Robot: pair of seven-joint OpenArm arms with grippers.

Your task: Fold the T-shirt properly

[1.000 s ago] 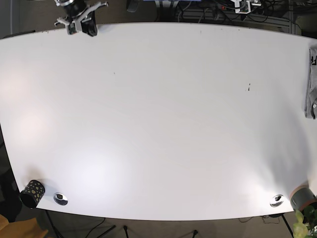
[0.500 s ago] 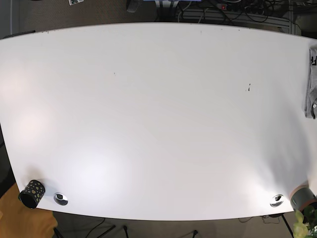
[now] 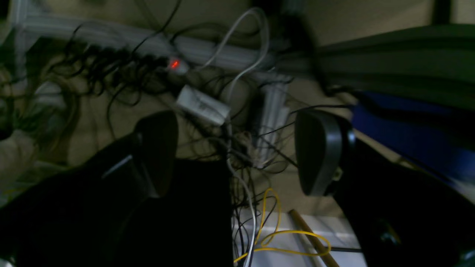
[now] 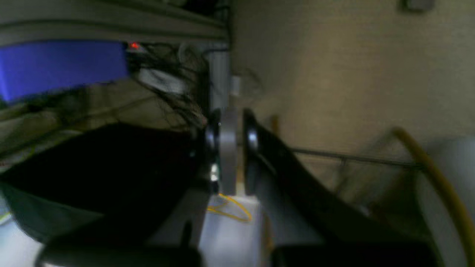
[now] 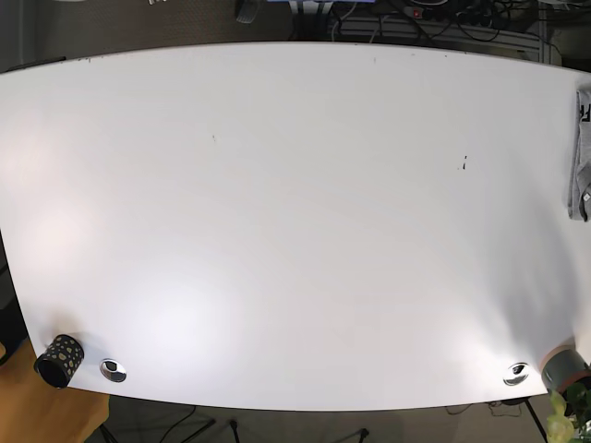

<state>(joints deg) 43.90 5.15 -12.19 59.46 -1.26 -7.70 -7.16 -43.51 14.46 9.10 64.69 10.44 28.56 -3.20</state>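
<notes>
A grey T-shirt [image 5: 580, 157] lies bunched in a narrow strip at the right edge of the white table [image 5: 295, 231], partly cut off by the frame. Neither gripper shows in the base view. In the left wrist view my left gripper [image 3: 237, 152] is open and empty, its dark fingers [image 3: 319, 152] wide apart over a tangle of floor cables. In the right wrist view my right gripper [image 4: 228, 148] has its fingers [image 4: 250, 141] drawn close together with nothing held, off the table and facing the beige floor.
A black dotted cup [image 5: 57, 360] stands at the table's front left corner. Two round metal fittings [image 5: 113, 370] [image 5: 516, 373] sit near the front edge. A grey pot with a plant [image 5: 565, 369] is at the front right. A cable and power strip clutter [image 3: 178, 66] lies behind the table.
The gripper seen at the table's top left edge one second ago has withdrawn out of the base view. The T-shirt has not moved.
</notes>
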